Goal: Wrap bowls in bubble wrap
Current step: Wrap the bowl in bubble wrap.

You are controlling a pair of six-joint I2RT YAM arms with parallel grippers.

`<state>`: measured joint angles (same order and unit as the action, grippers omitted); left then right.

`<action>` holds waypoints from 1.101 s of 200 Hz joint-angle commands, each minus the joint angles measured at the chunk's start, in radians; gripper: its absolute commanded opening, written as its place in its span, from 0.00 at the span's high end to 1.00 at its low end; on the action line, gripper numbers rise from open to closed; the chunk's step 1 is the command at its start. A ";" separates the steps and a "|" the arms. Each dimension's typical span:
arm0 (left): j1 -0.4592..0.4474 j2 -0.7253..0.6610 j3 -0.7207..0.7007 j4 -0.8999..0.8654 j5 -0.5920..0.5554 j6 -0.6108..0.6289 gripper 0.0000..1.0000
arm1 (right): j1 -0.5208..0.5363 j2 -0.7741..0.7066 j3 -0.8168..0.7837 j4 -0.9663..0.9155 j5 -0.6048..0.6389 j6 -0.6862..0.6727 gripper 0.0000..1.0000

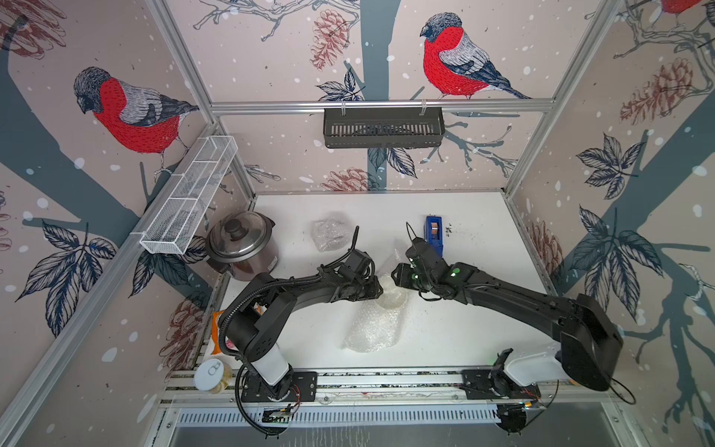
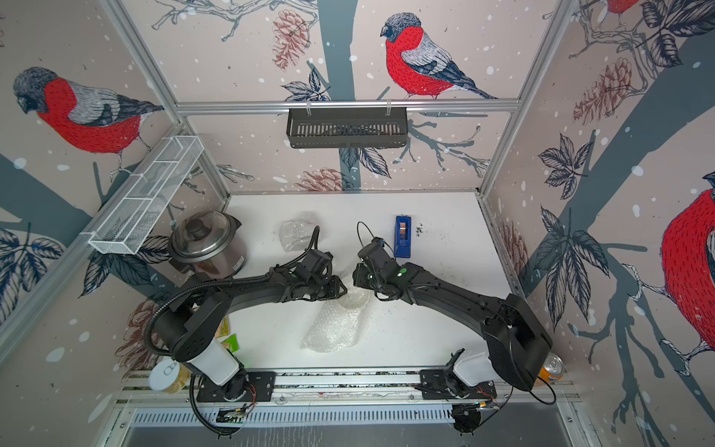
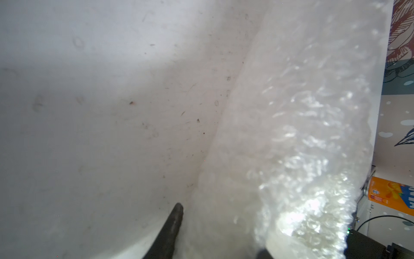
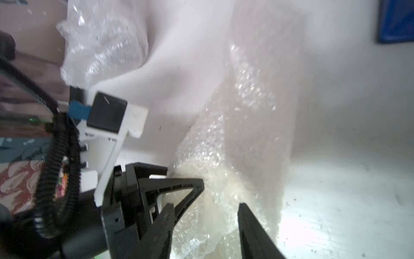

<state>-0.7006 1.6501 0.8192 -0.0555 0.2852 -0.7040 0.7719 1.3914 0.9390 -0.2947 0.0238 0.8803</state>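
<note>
roughly, the task is judged to be past its midpoint: a closed bundle [image 1: 329, 232] of bubble wrap is seen near the back of the surface [image 1: 464, 333], and one bowl is presumed to be inside it, though nothing can be made out through the plastic. the second bowl [image 1: 394, 300] is glimpsed only as a pale round form at the middle of the surface, between the two arms, with the bubble wrap sheet [image 1: 373, 329] drawn up over it and trailing toward the front edge. the left claw [image 3: 219, 228] is seen half closed with the sheet between its jaws; whether it is truly gripped cannot be told. the right claw [image 4: 206, 205] is held open, its jaws empty and well above the wrap. the folding-over is judged to be left. the white surface is speckled with dark crumbs; a steel cooker [image 1: 242, 247] is placed at the back left, a blue tape dispenser [image 1: 434, 234] at the back right. the booth is walled with bullfinch wallpaper, and a white wire basket [image 1: 189, 197] and a black rack [image 1: 383, 127] are hung on its frame.
</note>
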 commanded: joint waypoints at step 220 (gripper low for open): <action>-0.019 0.028 0.035 -0.087 -0.058 0.066 0.74 | -0.284 0.608 0.493 -0.058 -0.225 -0.483 0.98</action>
<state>-0.7189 1.6672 0.8532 -0.1150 0.2390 -0.6468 0.4812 2.0430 1.4467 -0.3653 -0.1875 0.4034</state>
